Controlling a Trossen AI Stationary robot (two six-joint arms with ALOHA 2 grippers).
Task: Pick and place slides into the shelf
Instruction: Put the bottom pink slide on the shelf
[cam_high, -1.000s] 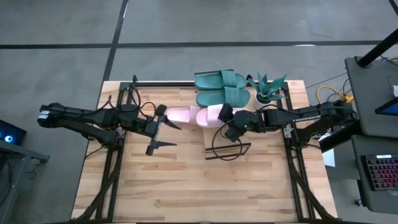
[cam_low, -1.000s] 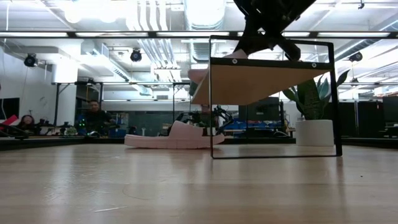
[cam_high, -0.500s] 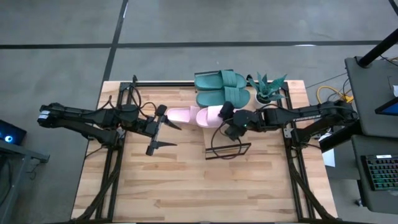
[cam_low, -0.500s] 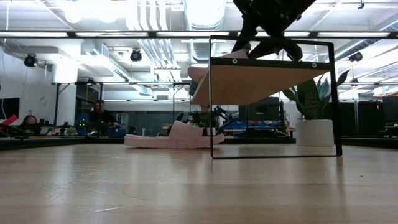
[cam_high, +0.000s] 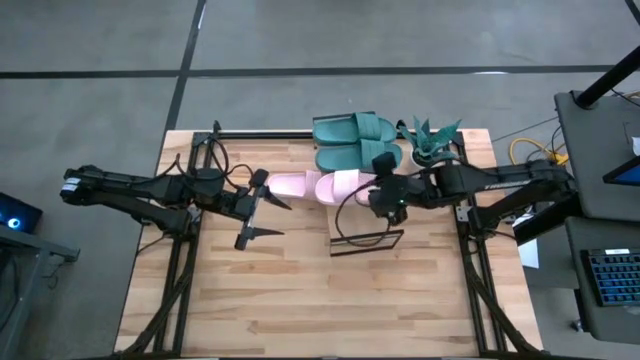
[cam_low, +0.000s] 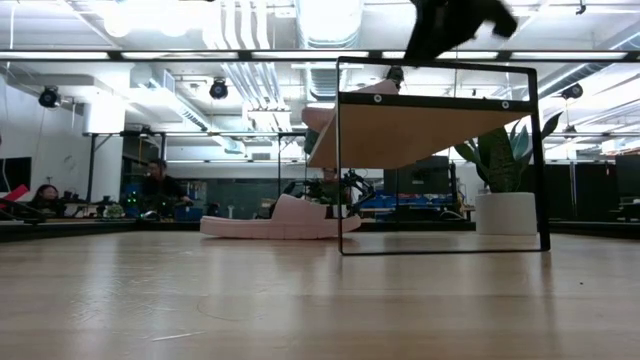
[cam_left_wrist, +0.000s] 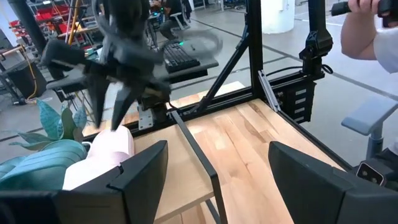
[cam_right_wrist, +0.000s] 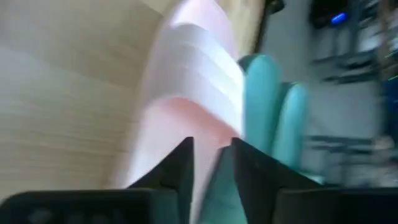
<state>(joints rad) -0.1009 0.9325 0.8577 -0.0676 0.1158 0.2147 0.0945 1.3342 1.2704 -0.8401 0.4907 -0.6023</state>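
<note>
1 pale pink slide (cam_low: 280, 219) flat on the table (cam_low: 300, 300) beside the shelf (cam_low: 435, 130)

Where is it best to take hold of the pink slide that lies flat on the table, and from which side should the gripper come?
Probably the wide strap of the pink slide: it arches above the flat sole, leaving room for one finger under it. Coming from above on the left looks easiest, since the left gripper waits open beside it, and the shelf crowds the other side.

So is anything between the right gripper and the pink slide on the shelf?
Nothing visible. The right gripper hangs directly over the pink slide on the shelf, with only air between. The teal slides lie beyond it.
</note>
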